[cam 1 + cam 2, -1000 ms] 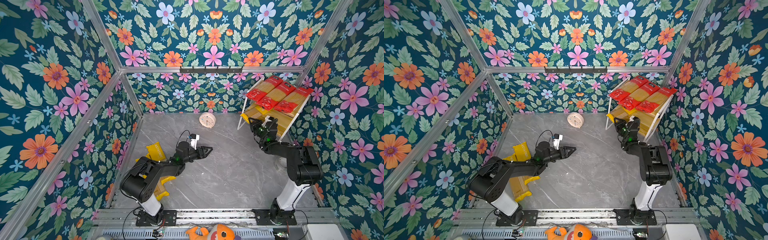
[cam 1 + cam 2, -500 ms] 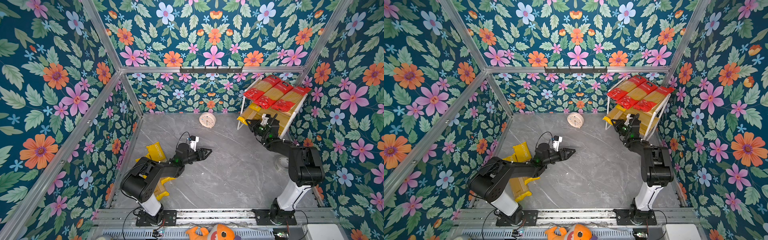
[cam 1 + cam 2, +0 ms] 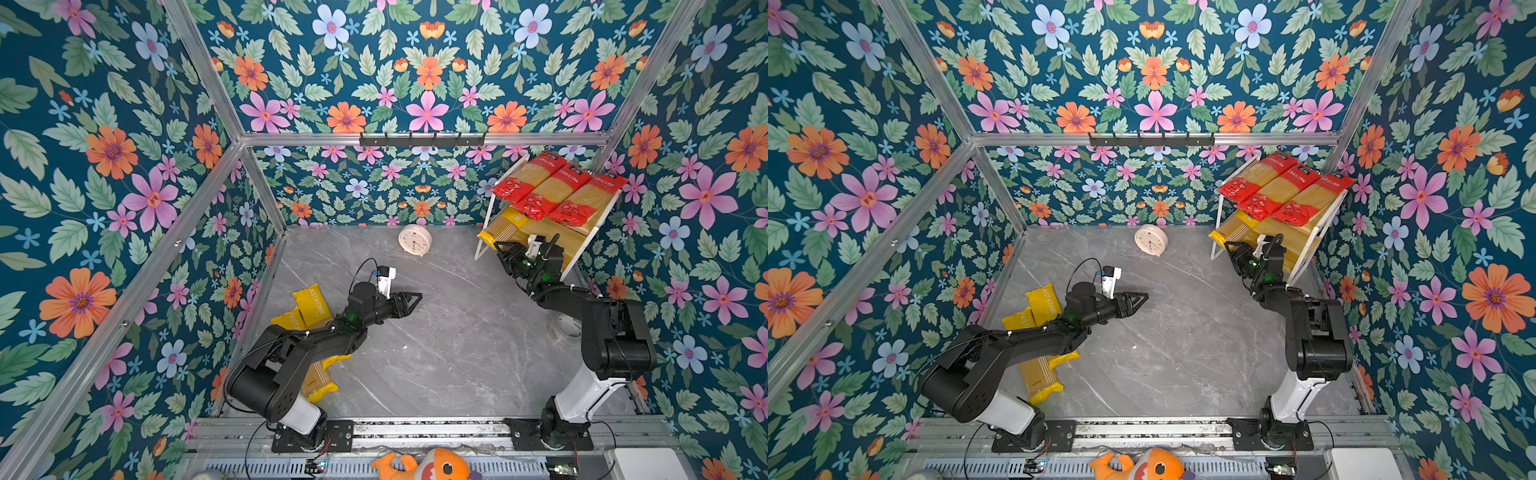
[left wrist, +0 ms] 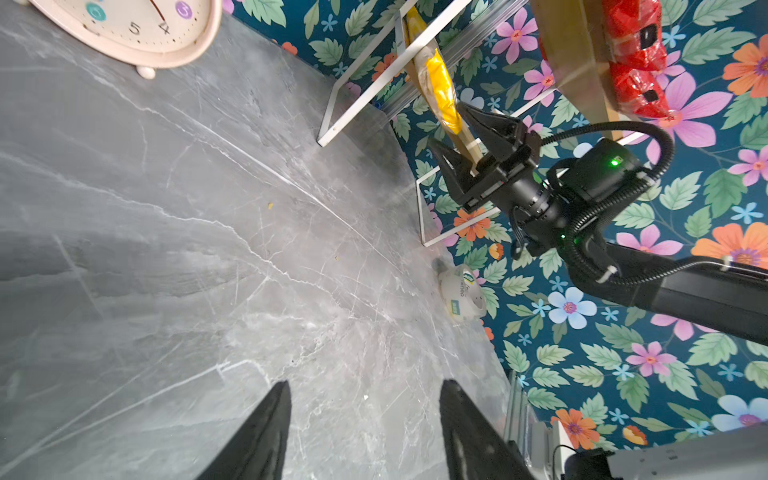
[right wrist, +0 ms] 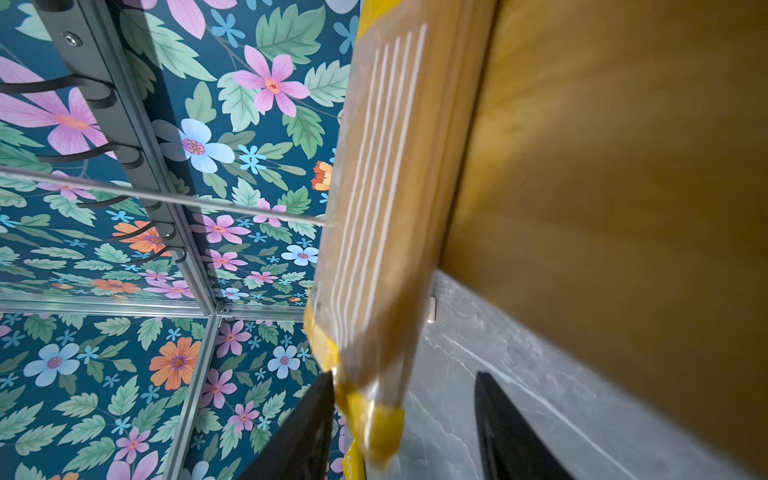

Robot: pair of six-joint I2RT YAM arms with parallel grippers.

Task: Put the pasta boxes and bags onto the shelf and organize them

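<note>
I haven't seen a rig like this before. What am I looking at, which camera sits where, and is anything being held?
Two black robot arms are mounted at the front edge of a grey table. Two pictures look down from overhead and are nearly alike. The other two come from a camera on each arm's wrist.

The left hand is open and empty above the table. The right hand is at the shelf. Its jaws are apart around the end of a yellow pasta packet lying on the lower tier, so the packet does not look clamped.

Three red packets lie on the top tier. Two more yellow packets lie on the table by the left arm, and a clock stands near the back wall.
</note>
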